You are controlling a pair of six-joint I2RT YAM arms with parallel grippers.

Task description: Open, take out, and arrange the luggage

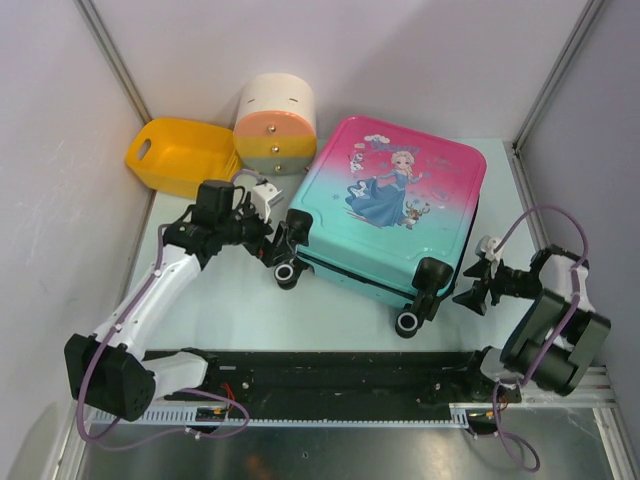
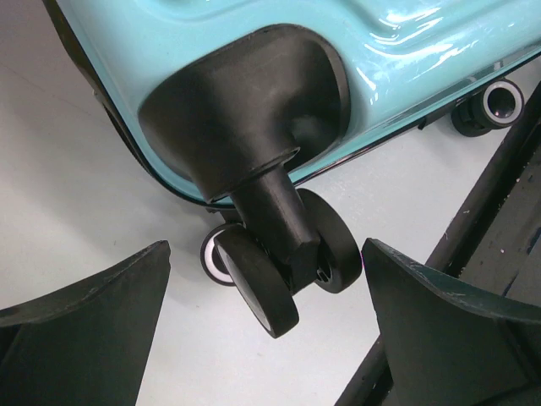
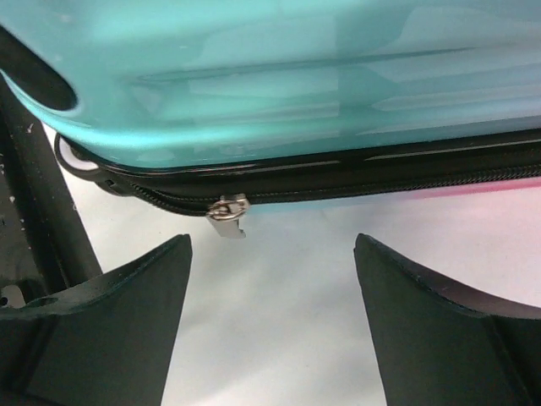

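I see the luggage (image 1: 395, 215) lying flat and closed mid-table, near a yellow basket (image 1: 175, 155) and drawer box (image 1: 275, 125), with my left gripper (image 1: 281, 248) spread at a wheel (image 2: 279, 262) and my right gripper (image 1: 472, 285) spread facing the zip pull (image 3: 228, 216).

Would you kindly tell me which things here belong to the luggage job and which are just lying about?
Job: princess suitcase, its zip slider, left gripper, right gripper.
Lying about: yellow basket, round drawer box.
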